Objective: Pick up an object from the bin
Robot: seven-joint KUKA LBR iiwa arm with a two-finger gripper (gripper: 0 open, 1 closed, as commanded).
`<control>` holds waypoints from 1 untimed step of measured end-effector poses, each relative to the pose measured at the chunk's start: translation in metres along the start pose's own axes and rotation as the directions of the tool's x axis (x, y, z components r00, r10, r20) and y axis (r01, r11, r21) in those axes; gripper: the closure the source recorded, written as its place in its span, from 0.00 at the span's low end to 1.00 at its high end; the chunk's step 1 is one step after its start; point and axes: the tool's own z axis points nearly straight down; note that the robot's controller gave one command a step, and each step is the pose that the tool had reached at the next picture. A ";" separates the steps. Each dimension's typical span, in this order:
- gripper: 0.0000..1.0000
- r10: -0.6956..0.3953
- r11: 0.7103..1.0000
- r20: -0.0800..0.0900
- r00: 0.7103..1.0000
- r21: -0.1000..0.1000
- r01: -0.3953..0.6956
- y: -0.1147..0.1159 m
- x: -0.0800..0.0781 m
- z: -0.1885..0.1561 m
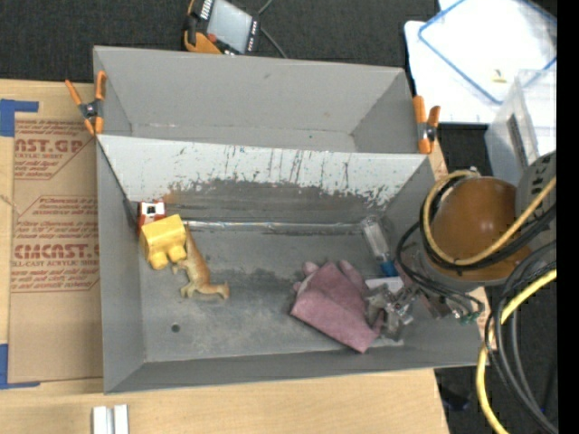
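Pink cloth (333, 307) lies crumpled on the floor of the bin (271, 98), toward the near right corner, and it is the thing nearest your tool (393, 313). You see the tool low in the bin at the cloth's right edge, either just beside it or touching it; you cannot tell which from this angle. You also cannot tell whether the tool stands wide or narrow, because its dark metal end blends into a tangle of parts there. Behind the tool your arm comes in from the right, with its round orange cover (470, 229) over the bin's right wall and black and yellow cables (520, 301) looping around it.

Just beyond the tool, toward the far wall, a short clear tube (375, 238) lies tilted on the floor. A small blue piece (389, 266) sits between that tube and the tool.

Well apart from all this, on the left side of the bin, you have a yellow block (165, 240) close against the left wall, with a small red and white piece (151, 211) touching its far corner. A tan animal figure (201, 280) lies just beside the block on its near side, stretched toward the middle of the floor. Between the figure and the cloth the floor is scuffed grey metal.
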 end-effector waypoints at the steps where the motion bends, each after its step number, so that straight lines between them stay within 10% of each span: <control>1: 1.00 0.016 1.000 0.001 1.000 -0.002 -0.016 -0.008 -0.002 0.000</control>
